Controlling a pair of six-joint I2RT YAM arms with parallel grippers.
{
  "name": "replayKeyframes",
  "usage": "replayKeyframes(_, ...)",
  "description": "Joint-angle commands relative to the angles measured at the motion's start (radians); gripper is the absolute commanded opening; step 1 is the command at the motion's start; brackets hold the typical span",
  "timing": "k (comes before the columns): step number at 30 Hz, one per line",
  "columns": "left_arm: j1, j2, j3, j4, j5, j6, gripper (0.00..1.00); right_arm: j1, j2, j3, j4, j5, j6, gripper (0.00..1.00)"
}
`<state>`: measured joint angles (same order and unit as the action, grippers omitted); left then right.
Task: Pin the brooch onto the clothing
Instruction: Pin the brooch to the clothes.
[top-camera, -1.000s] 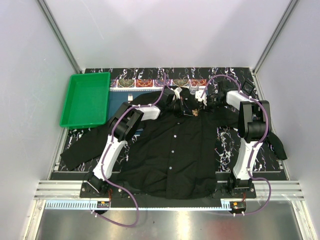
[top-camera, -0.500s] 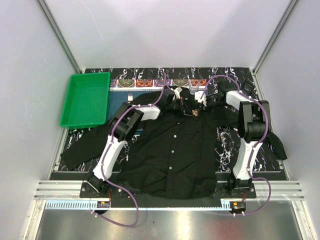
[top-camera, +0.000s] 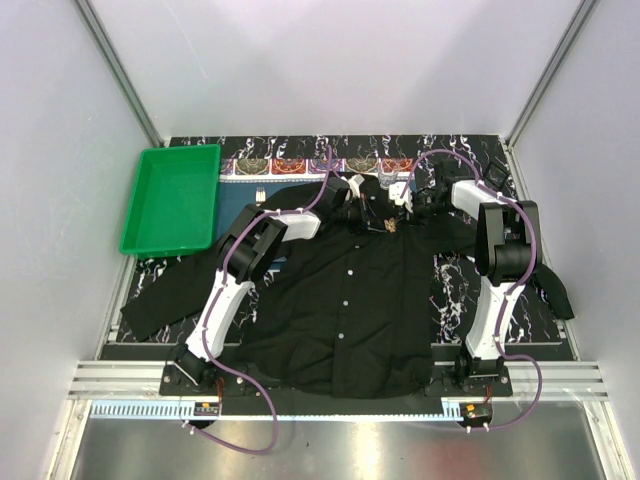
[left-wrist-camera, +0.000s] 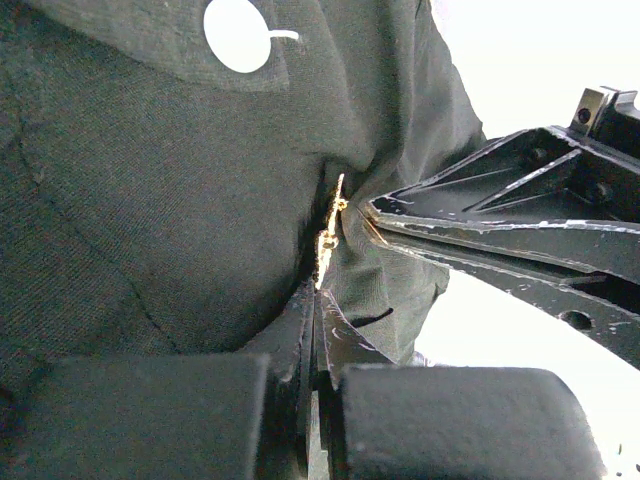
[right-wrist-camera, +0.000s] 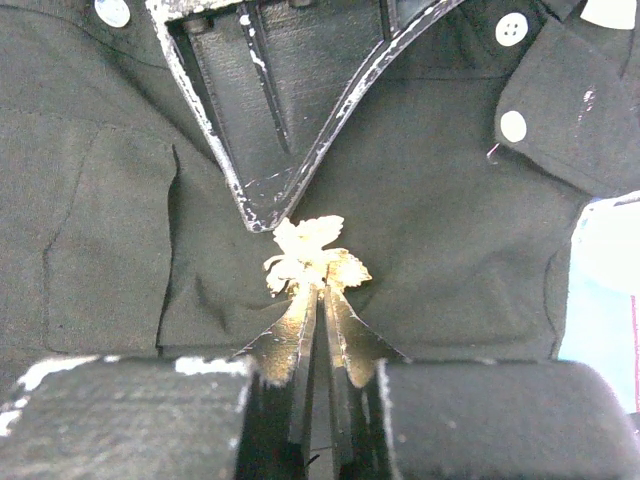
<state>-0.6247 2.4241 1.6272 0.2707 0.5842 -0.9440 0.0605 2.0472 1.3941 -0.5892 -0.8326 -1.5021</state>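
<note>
The right pincer nips the brooch against the clothing.

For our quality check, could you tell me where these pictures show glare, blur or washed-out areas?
Top view: even light, sharp, brooch tiny. Left wrist: left claw blurred, background right of the shirt washed out. Right wrist: brooch glares, detail partly lost.
</note>
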Motion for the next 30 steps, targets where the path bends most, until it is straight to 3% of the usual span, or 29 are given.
replayKeyframes(1, 0.003, 0.003, 0.019, 0.033, 0.019, -0.012, 0.0, 0.016, -0.004, 0.043, -0.012, -0.042, 0.006, 0.12)
replayKeyframes(30, 0.002, 0.0, 0.016, 0.039, 0.022, -0.012, 0.0, 0.05, 0.042, 0.088, -0.017, -0.002, 0.063, 0.0)
